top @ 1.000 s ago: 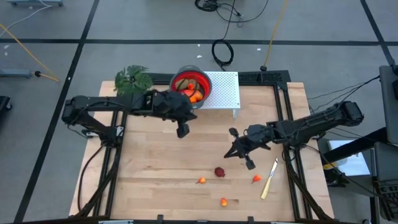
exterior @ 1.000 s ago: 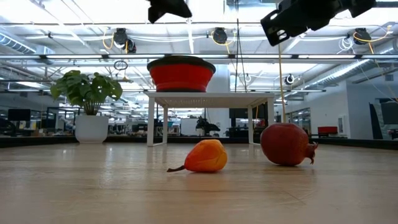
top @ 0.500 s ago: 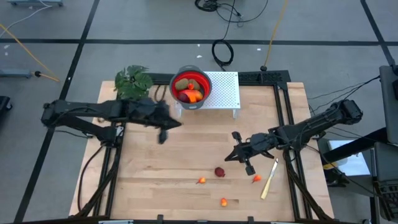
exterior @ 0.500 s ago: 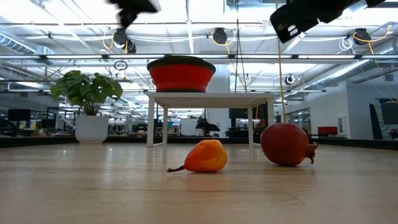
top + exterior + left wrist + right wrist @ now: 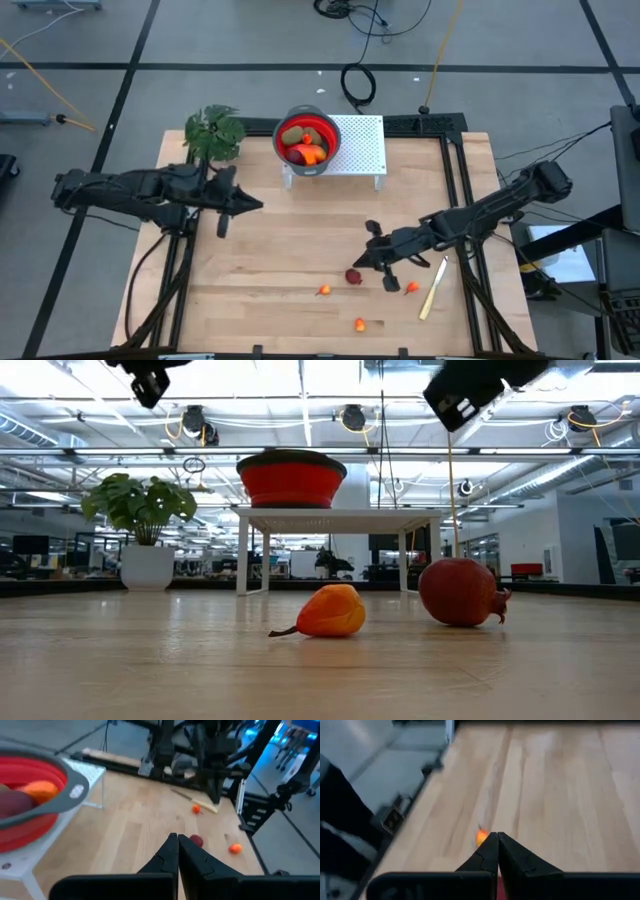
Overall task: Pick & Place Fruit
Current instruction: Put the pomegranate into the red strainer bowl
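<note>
Several toy fruits lie on the wooden table: a dark red round (image 5: 353,276), small orange ones (image 5: 323,290) (image 5: 360,323) and an orange-red bit (image 5: 411,287). More fruit fills the red bowl (image 5: 306,140), which stands on a white perforated stand (image 5: 360,145). My right gripper (image 5: 362,262) hovers shut just right of the dark red round (image 5: 462,592); its wrist view shows an orange fruit (image 5: 481,838) ahead of it. My left gripper (image 5: 255,205) is shut and empty over the table's left part, well away from the bowl (image 5: 30,795).
A pale-handled knife (image 5: 432,288) lies near the table's right edge beside the orange-red bit. A leafy green plant (image 5: 213,130) stands at the far left corner. Bare wood stretches between the two arms and across the table's near left.
My left gripper has drawn back from beside the bowl toward the table's left edge, staying high and shut. My right gripper has moved a little toward the near edge and the left, closing on the dark red round. No fruit has moved.
</note>
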